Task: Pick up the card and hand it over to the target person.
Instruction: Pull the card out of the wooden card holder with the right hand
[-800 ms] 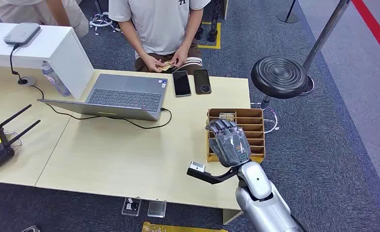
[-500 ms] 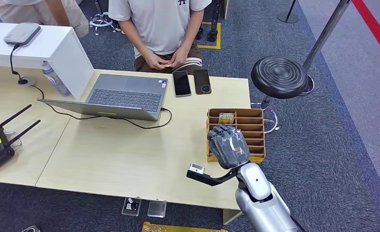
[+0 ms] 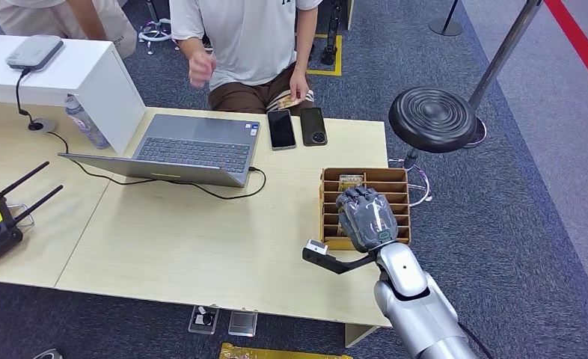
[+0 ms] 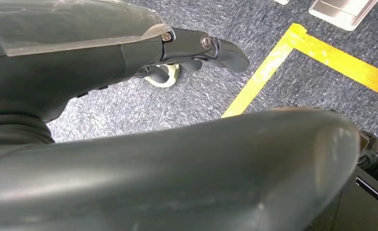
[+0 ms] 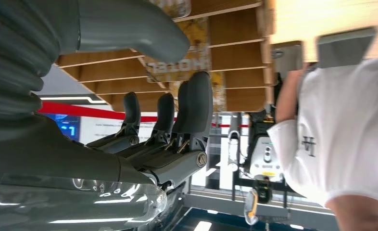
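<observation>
The right robot hand (image 3: 364, 218) hovers over the slotted wooden tray (image 3: 402, 182), fingers apart, holding nothing. The card (image 3: 350, 180) stands in the tray's far slot. Risk: thick fingers catching a divider and missing the card.

A pale wooden table (image 3: 201, 239) stands on blue-grey carpet (image 3: 500, 224) beside a black round stool (image 3: 432, 118).

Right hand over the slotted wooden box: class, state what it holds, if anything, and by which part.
Nothing. The right hand hovers open above the wooden box; the card stands untouched in its slot.
</observation>
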Robot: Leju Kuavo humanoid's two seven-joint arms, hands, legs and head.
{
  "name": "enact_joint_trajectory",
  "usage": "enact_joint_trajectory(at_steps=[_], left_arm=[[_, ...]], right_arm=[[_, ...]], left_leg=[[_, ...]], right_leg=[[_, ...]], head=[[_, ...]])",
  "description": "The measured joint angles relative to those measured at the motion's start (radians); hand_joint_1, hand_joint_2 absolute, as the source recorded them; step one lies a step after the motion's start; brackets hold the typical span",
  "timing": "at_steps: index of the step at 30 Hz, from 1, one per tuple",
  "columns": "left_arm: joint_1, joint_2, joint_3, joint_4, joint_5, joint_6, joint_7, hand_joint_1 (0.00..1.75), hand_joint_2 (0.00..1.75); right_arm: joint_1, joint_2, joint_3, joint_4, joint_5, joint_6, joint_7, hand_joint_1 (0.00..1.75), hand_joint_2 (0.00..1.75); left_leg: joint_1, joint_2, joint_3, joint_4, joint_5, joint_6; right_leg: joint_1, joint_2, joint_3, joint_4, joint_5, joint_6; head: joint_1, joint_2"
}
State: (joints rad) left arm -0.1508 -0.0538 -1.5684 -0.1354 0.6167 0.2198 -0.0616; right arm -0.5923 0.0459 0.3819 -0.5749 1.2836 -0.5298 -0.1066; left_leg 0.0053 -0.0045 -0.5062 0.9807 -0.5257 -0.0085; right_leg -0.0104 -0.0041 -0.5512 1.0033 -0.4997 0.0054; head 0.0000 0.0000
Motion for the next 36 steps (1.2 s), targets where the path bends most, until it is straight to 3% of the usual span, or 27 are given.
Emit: enact_joint_trajectory(at_steps=[8, 14, 19, 27, 36], left_arm=[[-0.005, 0.000, -0.002, 0.000, -0.015, -0.005, 0.008, 0.00, 0.00], [-0.015, 0.000, -0.002, -0.002, -0.031, -0.011, 0.015, 0.00, 0.00], [-0.018, -0.002, -0.002, 0.000, -0.033, -0.012, 0.015, 0.00, 0.00], [-0.016, -0.003, -0.002, 0.000, -0.027, -0.011, 0.018, 0.00, 0.00], [-0.019, -0.008, -0.002, -0.001, -0.024, -0.005, 0.017, 0.00, 0.00]], right_arm=[[0.038, -0.016, -0.058, -0.034, -0.023, -0.006, -0.017, 0.89, 1.75], [0.099, -0.003, -0.142, -0.144, -0.252, 0.125, -0.215, 0.93, 1.75], [0.141, -0.014, -0.128, -0.260, -0.364, 0.225, -0.277, 0.90, 1.75], [0.173, -0.031, -0.045, -0.373, -0.397, 0.290, -0.283, 0.85, 1.75], [0.121, -0.020, 0.075, -0.299, -0.228, 0.215, -0.173, 0.58, 1.75]], left_leg=[[0.000, 0.000, 0.000, 0.001, -0.001, 0.000], [0.000, 0.000, 0.000, 0.001, -0.001, 0.000], [0.000, -0.001, 0.000, 0.001, -0.001, 0.000], [0.000, -0.001, 0.000, 0.001, -0.001, 0.000], [0.000, -0.001, 0.000, 0.001, 0.000, 0.000]], right_leg=[[0.000, 0.000, 0.000, 0.001, -0.001, 0.000], [0.000, 0.000, 0.000, 0.001, -0.001, 0.000], [0.000, -0.001, 0.000, 0.001, -0.001, 0.000], [0.000, -0.001, 0.000, 0.001, -0.001, 0.000], [0.000, -0.001, 0.000, 0.001, -0.001, 0.000]], head=[[0.000, 0.000], [0.000, 0.000], [0.000, 0.000], [0.000, 0.000], [0.000, 0.000]])
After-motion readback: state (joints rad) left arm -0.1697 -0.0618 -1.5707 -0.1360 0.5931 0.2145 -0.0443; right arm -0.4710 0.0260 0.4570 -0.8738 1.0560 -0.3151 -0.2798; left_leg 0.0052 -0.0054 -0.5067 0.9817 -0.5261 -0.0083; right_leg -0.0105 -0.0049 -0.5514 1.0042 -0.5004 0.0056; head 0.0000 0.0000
